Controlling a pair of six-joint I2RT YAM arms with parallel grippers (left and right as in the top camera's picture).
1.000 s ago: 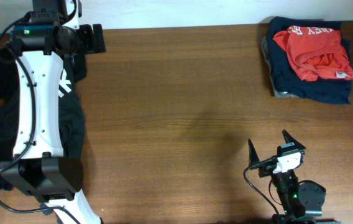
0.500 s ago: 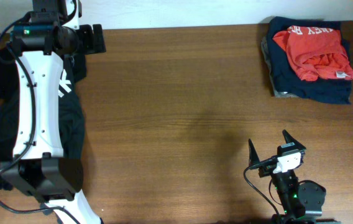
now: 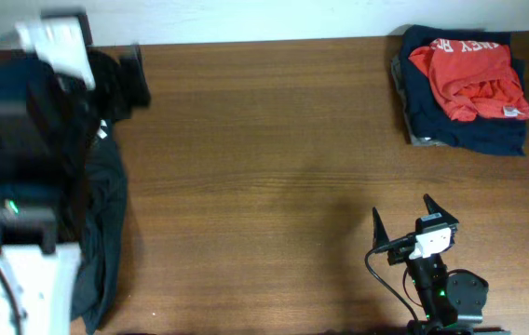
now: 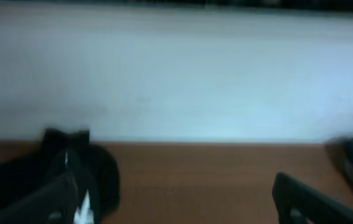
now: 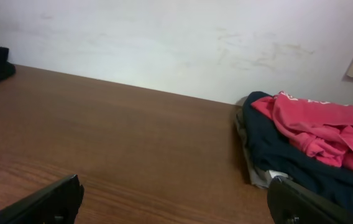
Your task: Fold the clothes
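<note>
Black shirt (image 3: pixel 108 191) at 9 o'clock lies under the blurred left arm (image 3: pixel 27 270), left gripper (image 4: pixel 176 194) wide open and empty; right gripper (image 3: pixel 400 207) at 5 o'clock points to 12, also wide open and empty.

my left arm (image 3: pixel 27 130) shows as a blur down the left side, left gripper (image 4: pixel 175 186) spread wide, nothing between its fingers. my right gripper (image 3: pixel 402 219) sits at the near side, equally wide, empty.
</note>
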